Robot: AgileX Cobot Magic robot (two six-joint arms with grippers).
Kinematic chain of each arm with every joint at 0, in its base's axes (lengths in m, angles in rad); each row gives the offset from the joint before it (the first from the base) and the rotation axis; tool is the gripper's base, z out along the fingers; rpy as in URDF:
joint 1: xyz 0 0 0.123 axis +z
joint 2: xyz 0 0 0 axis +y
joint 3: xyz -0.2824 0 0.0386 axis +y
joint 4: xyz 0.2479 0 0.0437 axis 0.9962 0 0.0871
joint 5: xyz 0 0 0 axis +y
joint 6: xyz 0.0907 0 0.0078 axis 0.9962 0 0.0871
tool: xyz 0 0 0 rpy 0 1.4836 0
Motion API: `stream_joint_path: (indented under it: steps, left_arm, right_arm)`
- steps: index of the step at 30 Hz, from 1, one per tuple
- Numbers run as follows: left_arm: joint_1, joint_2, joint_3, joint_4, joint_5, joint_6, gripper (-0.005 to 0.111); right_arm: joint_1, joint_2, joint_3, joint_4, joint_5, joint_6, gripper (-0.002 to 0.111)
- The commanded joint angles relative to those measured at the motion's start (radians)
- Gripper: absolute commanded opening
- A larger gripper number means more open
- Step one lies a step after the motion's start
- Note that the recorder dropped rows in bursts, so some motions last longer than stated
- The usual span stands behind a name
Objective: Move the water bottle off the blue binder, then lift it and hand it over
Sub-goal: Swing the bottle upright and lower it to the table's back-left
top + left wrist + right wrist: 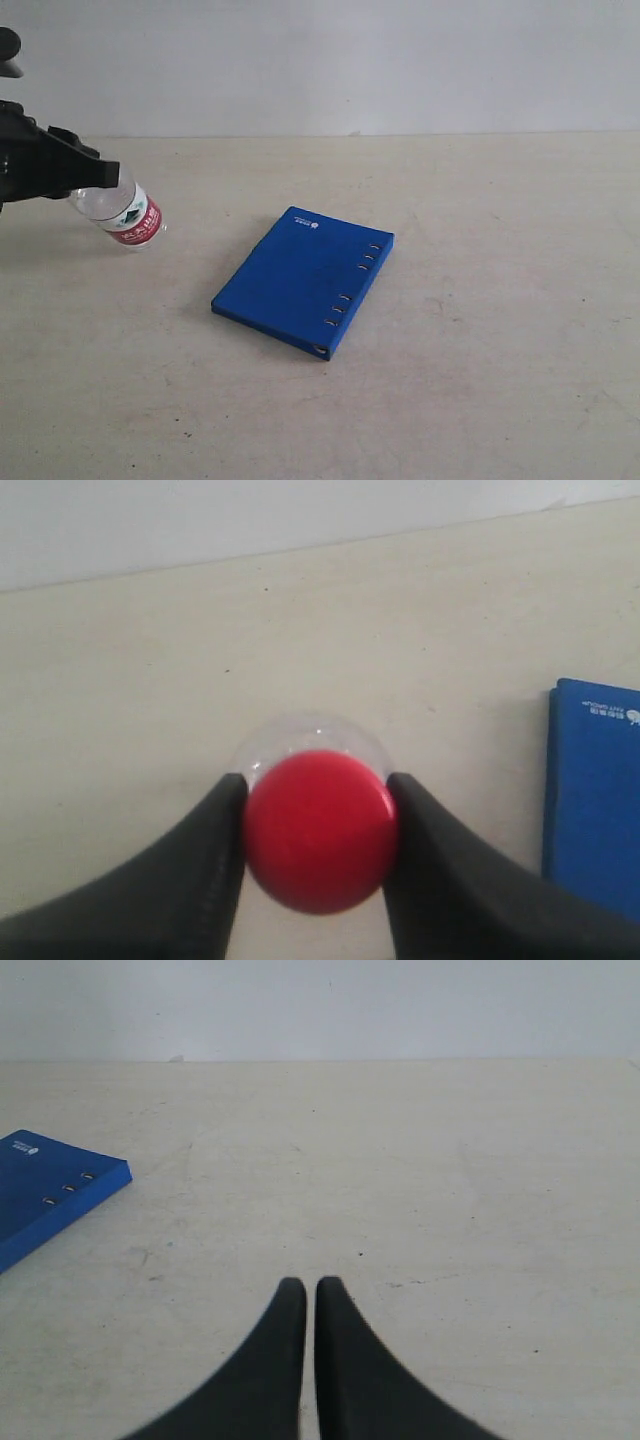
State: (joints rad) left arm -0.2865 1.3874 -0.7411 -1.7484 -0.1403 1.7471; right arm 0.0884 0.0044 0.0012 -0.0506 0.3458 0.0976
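The water bottle (125,212) hangs tilted in the air at the far left, clear of the table, its red, white and green label showing. My left gripper (95,178) is shut on its neck. In the left wrist view the red cap (320,830) fills the gap between the black fingers (210,870). The blue binder (305,280) lies flat and closed at the table's middle, with nothing on it; its corner shows in both wrist views (595,790) (45,1200). My right gripper (311,1285) is shut on nothing, low over bare table, and is out of the exterior view.
The beige table (480,380) meets a white wall at the back. Metal rivets (345,298) line the binder's spine on its right side.
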Motion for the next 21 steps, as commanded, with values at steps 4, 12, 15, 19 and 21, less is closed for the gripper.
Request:
stream_joint_path:
  steps: [4, 12, 15, 19, 21]
  left_arm:
    - [-0.002, 0.074, -0.022, 0.037, 0.037, 0.010, 0.004]
    - [-0.002, 0.124, -0.125, 0.044, 0.033, 0.010, 0.004]
    - [-0.002, 0.144, -0.177, 0.095, 0.009, 0.010, 0.004]
    - [-0.002, 0.314, -0.336, 0.198, 0.002, 0.010, 0.004]
    - [-0.002, 0.375, -0.391, 0.198, 0.000, 0.028, 0.004]
  right_arm:
    - [0.002, -0.004, -0.001, -0.004, -0.011, -0.001, 0.001]
    - [0.002, -0.004, -0.001, -0.004, -0.011, -0.001, 0.001]
    - [0.002, -0.004, -0.001, -0.004, -0.011, -0.001, 0.001]
    - [0.002, -0.004, -0.001, -0.004, -0.011, -0.001, 0.001]
    - [0.002, -0.004, -0.001, -0.004, -0.011, -0.001, 0.001]
